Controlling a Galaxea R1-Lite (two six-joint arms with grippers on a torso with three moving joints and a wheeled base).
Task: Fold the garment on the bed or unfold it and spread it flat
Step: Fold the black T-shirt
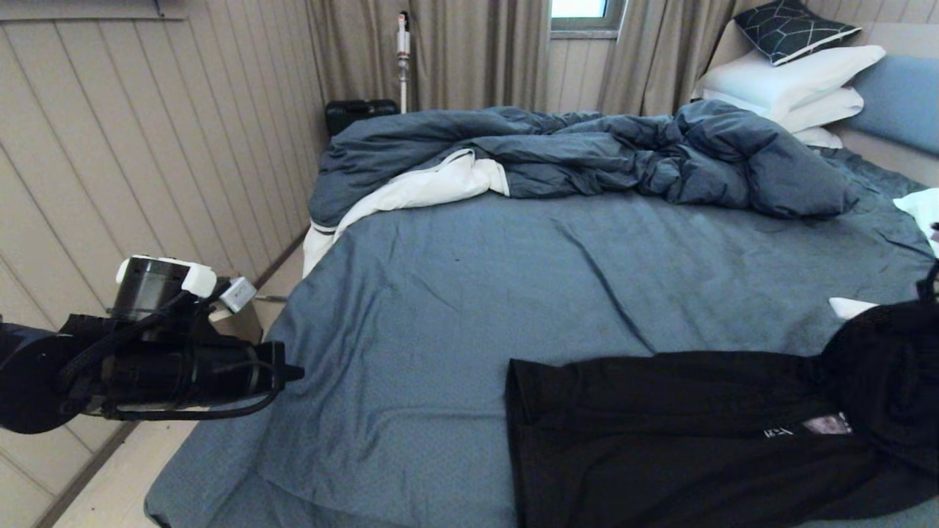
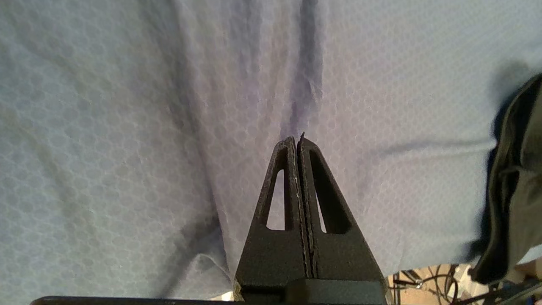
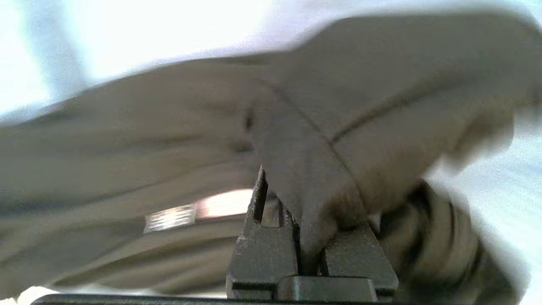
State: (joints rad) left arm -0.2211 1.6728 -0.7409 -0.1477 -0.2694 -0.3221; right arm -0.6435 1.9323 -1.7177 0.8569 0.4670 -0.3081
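We see the bed [image 1: 455, 293] filling most of the head view, blue-grey sheet wrinkled. A dark blue duvet [image 1: 587, 154] with white lining is bunched along the far side, white pillows [image 1: 792, 88] stacked at the far right by the blue headboard [image 1: 899, 99].

The garment [image 1: 660, 440], black, lies at the near right edge of the bed, partly flat, its right part bunched and lifted into a dark mound; a bit of its print shows near the fold.

Left arm is off the bed's left edge, above the floor; left gripper [image 2: 297, 140] has its fingers pressed together, empty, over bare sheet, the shirt's edge off to one side.

Right gripper [image 3: 296, 237] is clamped on a fold of the garment, cloth pinched between the fingers and draped over them.
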